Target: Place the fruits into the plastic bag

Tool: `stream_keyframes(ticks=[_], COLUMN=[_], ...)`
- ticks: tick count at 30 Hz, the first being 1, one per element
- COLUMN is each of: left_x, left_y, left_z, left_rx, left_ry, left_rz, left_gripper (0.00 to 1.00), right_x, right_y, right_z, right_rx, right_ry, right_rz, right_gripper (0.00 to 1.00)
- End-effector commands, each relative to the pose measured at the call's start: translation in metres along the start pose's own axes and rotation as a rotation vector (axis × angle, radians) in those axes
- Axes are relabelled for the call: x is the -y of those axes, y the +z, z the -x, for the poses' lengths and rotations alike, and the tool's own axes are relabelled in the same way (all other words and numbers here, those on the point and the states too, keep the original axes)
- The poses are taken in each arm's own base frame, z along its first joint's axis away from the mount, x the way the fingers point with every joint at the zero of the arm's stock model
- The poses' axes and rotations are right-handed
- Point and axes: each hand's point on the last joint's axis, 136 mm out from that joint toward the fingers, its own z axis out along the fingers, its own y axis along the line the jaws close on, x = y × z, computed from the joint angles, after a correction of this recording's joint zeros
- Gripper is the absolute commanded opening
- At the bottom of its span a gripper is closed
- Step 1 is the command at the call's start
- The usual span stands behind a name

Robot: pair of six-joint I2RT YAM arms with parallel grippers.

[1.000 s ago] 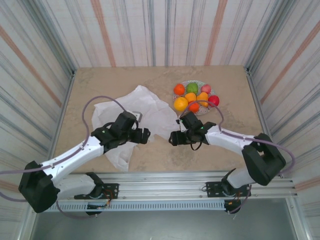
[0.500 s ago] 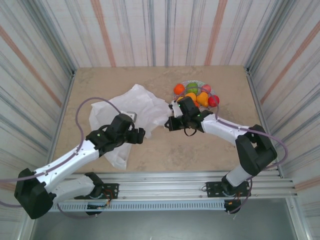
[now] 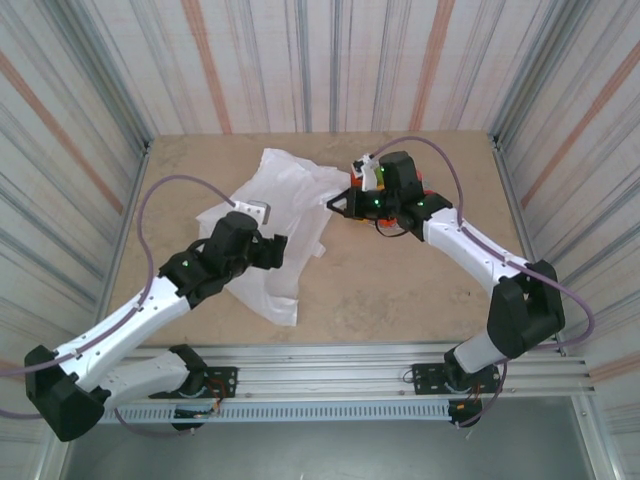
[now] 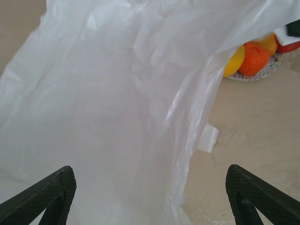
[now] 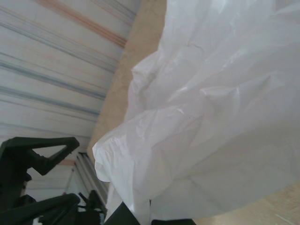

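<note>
On the surface [image 3: 400,290]: your plastic bag [image 3: 285,205] lies crumpled left of centre, with its right edge lifted.
Right tool [image 3: 334,201]: closed on the bag's right edge. In your right wrist view the film is pinched between its fingers.
Left tool [image 3: 280,252]: jaws wide apart, holding nothing, poised over the bag's near half.
Fruits [image 4: 253,58]: piled on the speckled plate [image 4: 267,74], just past the bag's right edge and beneath your right arm. An orange one and a yellow one show beside the film.
</note>
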Motion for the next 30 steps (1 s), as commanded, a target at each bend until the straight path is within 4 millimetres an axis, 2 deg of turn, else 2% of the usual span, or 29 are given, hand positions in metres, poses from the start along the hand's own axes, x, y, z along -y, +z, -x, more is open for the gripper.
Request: stream_keyframes(ticks=[1,4,6,12,14,18,20,22,24,25,26,28,30], left_x=[-0.006,-0.018,-0.019,-0.004,-0.006,-0.017,-0.015,-0.010,-0.004,-0.002,-0.002,0.000,-0.001], left_y=[-0.004,0.007,0.017,0.045,0.055,0.072,0.077,0.082,0.087,0.088,0.088,0.083,0.073], left_z=[0.015,0.004,-0.003,-0.011,-0.014,-0.021,-0.018,-0.012,-0.006,-0.002,0.001,0.011,0.021], left_rx=[0.032,0.002,-0.020,-0.046,-0.068,-0.124,-0.115,-0.081,-0.053,-0.049,-0.051,-0.037,-0.016], left_ry=[0.066,0.078,0.062,0.067,0.078,0.106,0.104,0.097,0.093,0.090,0.085,0.067,0.029], left_rz=[0.038,0.079,0.047,-0.059,-0.037,0.047,0.044,0.016,-0.008,-0.012,-0.012,-0.019,-0.027], left_gripper=[0.87,0.87,0.82,0.76,0.74,0.56,0.47,0.33,0.11,0.05,0.01,0.00,0.00], right_x=[-0.024,-0.036,-0.036,-0.023,-0.021,-0.014,-0.005,0.004,0.012,0.017,0.022,0.037,0.054], right_y=[0.010,0.021,0.023,0.023,0.023,0.024,0.028,0.033,0.037,0.038,0.037,0.027,0.003], right_z=[0.011,0.013,0.015,0.016,0.015,0.017,0.014,0.012,0.012,0.013,0.015,0.022,0.031], right_rx=[-0.016,-0.042,-0.045,-0.049,-0.051,-0.045,-0.061,-0.078,-0.083,-0.082,-0.085,-0.077,-0.040], right_ry=[0.042,0.045,0.042,0.056,0.060,0.064,0.072,0.080,0.086,0.087,0.084,0.066,0.018], right_rz=[0.092,0.128,0.122,0.088,0.084,0.052,0.011,-0.026,-0.050,-0.069,-0.095,-0.191,-0.328], right_gripper=[0.00,0.00,0.00,0.00,0.00,0.00,0.00,0.00,0.00,0.00,0.04,0.26,0.44])
